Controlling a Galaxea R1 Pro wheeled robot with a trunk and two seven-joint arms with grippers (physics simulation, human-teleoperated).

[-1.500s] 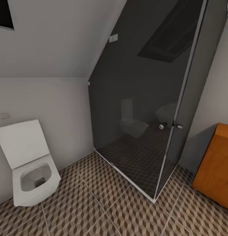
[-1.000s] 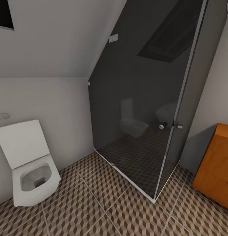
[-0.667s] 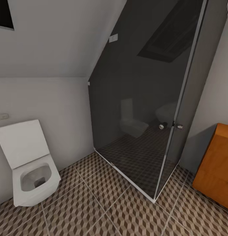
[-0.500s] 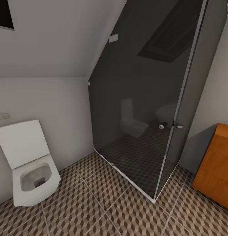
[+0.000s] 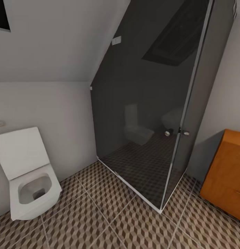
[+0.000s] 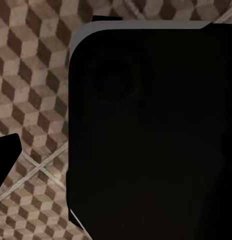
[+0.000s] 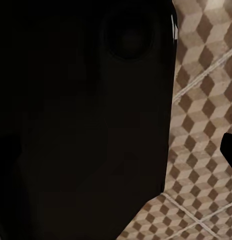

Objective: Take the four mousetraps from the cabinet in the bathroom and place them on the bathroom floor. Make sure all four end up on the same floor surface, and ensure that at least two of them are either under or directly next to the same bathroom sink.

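Observation:
The orange-brown wooden cabinet [image 5: 225, 173] stands at the right edge of the head view, against the wall, with only its left end in frame. Cube-patterned bathroom floor [image 5: 109, 221] spreads across the foreground. The mousetraps are out of view. In the left wrist view a dark robot body panel [image 6: 151, 130] hangs over the tiled floor [image 6: 31, 75], with a black sliver at the picture's edge. The right wrist view has a similar dark panel [image 7: 81, 120] above the tiles [image 7: 201, 125]. Whether either gripper is open or shut cannot be told.
A white toilet [image 5: 28, 183] with its lid up sits at the left wall. A dark glass shower enclosure [image 5: 151, 103] fills the middle, its corner reaching the floor near the cabinet. Open tiled floor lies between toilet and shower.
The whole head picture has shifted a little to the left, so the camera has turned right. A bit more of the cabinet shows now. Nothing in the room has moved.

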